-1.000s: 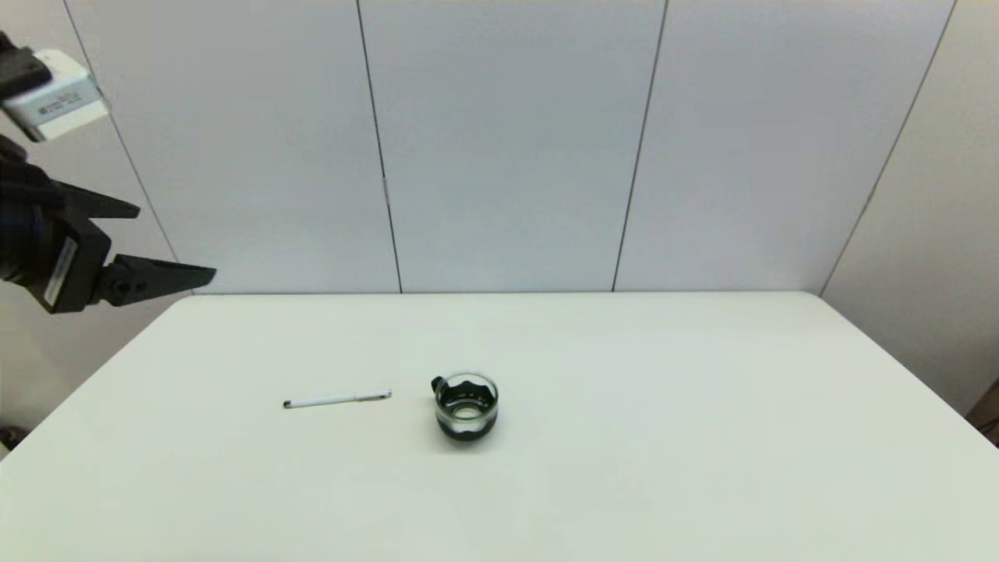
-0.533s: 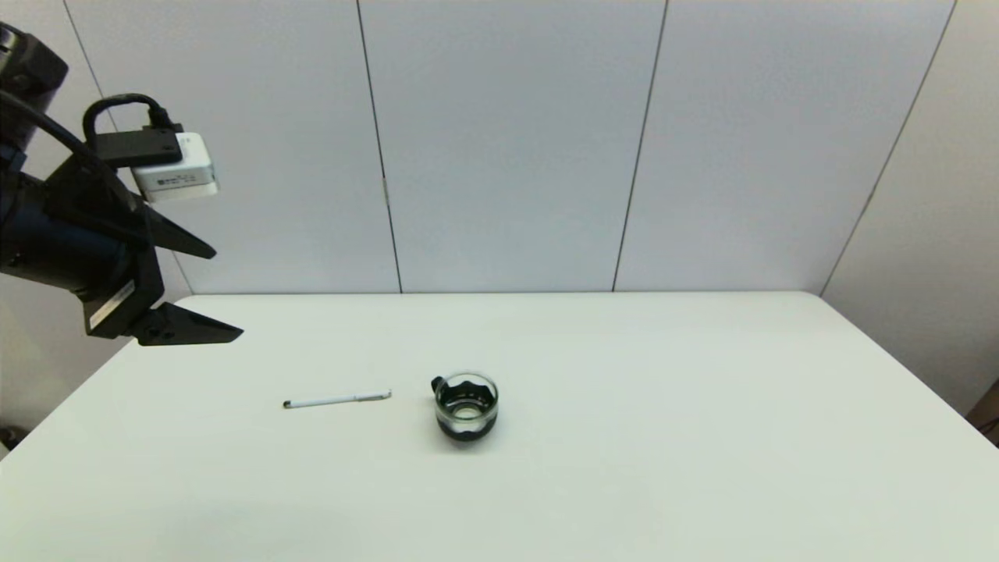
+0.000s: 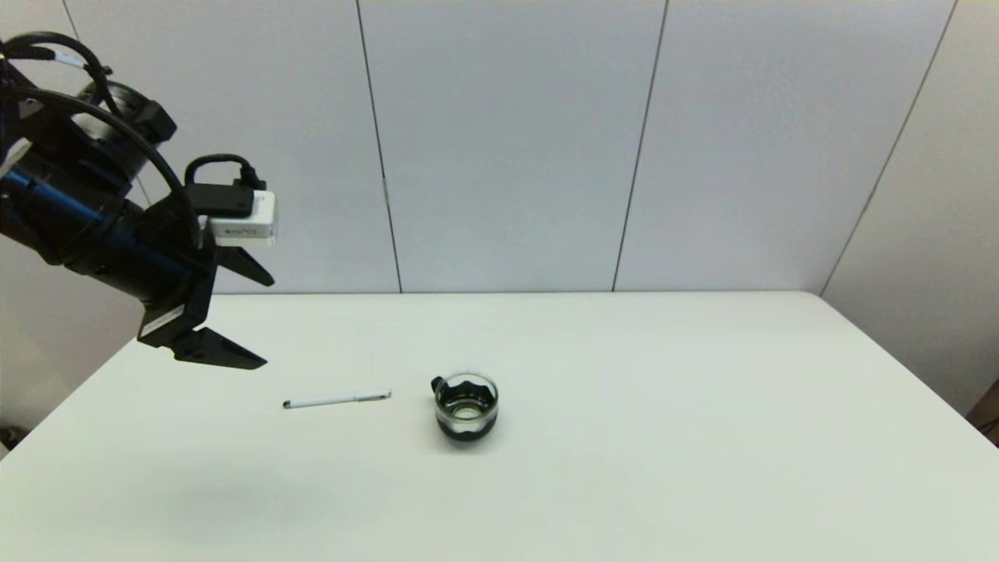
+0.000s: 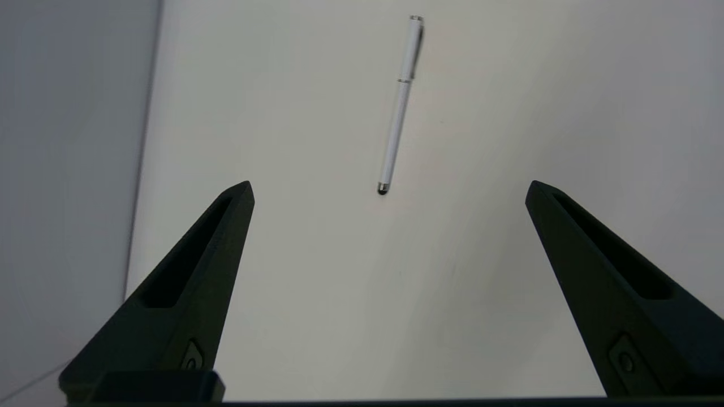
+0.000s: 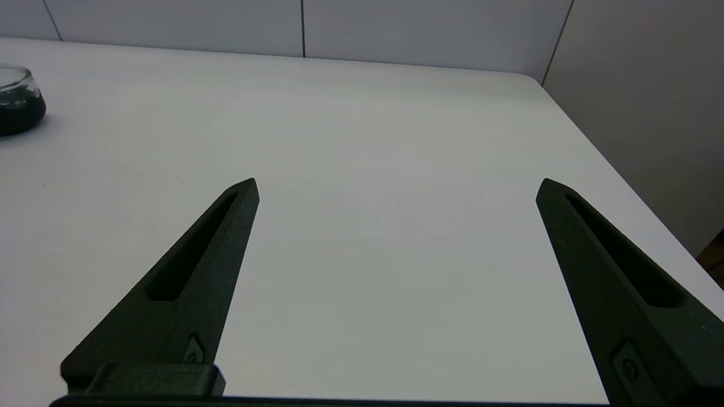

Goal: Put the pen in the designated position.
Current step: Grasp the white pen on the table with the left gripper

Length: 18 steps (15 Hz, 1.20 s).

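Note:
The white pen [image 3: 337, 400] lies flat on the white table [image 3: 663, 437], dark tip to the left, just left of a small glass cup [image 3: 466, 407]. In the left wrist view the pen [image 4: 400, 107] lies ahead of the fingers, its dark tip nearest them. My left gripper [image 3: 265, 321] hangs open in the air above the table's left part, up and to the left of the pen, holding nothing. My right gripper [image 5: 396, 189] is open and empty over the table's right side; it does not show in the head view.
The glass cup [image 5: 17, 102] with a dark outer sleeve stands near the table's middle. Grey wall panels rise behind the far edge. The table's right edge [image 5: 622, 186] runs close to the right gripper.
The left arm has swung in from the far left, lower and to the right, towards the pen. The pen and the cup have stayed in place.

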Available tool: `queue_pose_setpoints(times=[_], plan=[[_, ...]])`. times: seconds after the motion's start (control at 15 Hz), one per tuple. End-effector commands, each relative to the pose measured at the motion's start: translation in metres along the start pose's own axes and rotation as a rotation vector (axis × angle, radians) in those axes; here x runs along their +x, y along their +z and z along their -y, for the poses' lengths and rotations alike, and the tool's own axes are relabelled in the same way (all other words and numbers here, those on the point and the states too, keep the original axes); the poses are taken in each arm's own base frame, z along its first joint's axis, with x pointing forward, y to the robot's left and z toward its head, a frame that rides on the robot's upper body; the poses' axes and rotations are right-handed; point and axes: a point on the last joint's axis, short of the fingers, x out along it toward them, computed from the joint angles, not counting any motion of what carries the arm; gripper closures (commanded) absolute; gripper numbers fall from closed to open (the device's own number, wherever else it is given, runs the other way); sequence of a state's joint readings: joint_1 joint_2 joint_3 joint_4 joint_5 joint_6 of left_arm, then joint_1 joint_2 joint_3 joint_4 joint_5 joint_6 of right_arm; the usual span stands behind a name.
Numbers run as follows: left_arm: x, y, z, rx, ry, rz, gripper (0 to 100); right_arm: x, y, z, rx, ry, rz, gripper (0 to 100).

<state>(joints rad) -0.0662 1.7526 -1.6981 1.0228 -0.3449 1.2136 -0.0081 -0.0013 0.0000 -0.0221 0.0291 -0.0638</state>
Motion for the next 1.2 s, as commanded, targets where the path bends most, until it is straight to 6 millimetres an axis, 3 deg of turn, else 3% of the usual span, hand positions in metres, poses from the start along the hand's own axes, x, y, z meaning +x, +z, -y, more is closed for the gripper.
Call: queue_pose_setpoints(times=[0.07,1.2], plan=[[0.028,-0.009,-0.005,0.049,-0.129,-0.036,0,0.001,-0.003,0.0,0.0,0.0,-0.013,0],[0.122,-0.019,-0.018,-0.009,-0.317,-0.156,0,0.001,-0.004,0.0,0.0,0.0,-0.014,0]])
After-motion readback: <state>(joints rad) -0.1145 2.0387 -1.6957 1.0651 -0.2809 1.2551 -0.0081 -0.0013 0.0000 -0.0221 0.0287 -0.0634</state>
